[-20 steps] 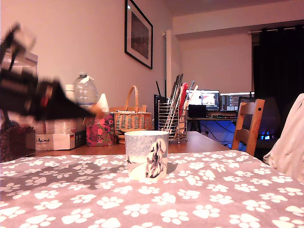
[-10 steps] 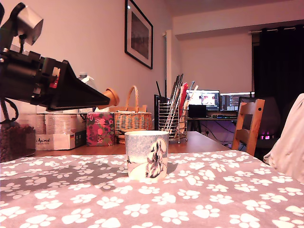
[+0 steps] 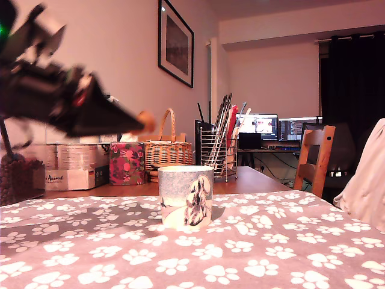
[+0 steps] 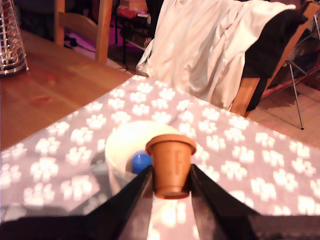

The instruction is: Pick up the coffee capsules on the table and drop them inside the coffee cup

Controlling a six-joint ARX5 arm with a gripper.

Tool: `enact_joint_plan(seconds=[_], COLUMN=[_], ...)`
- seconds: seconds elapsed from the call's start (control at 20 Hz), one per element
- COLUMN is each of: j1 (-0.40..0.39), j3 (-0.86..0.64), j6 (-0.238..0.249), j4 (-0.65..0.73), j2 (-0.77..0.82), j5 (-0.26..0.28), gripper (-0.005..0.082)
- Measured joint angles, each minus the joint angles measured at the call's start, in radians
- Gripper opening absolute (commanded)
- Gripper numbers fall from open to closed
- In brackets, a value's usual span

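Framed picture (image 3: 175,43) on wall, 2 lit monitors (image 3: 278,127), perhaps

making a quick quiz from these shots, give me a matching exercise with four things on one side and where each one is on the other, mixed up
Things:
1. brown capsule
2. blue capsule
3. mug
4. wire holder

Places:
A. on the bare wooden table behind the patterned cloth
B. inside the mug
C. gripped in the pincer, up in the air
D. standing on the paw-print cloth

Pairs: 1-C, 2-B, 3-D, 4-A
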Motion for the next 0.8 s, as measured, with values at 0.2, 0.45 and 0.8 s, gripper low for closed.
enact_joint_plan(seconds=[0.2,0.45,0.8], j1=[-0.045,-0.084,-0.097], j3=[0.078,0.158,0.219], j6=[0.005,0.051,0.054], j4=[-0.137,-0.270,-0.405], j2=[0.000,0.000,0.006], j5=[-0.049,-0.111,-0.143], gripper=[0.0127,0.0128,0.0128])
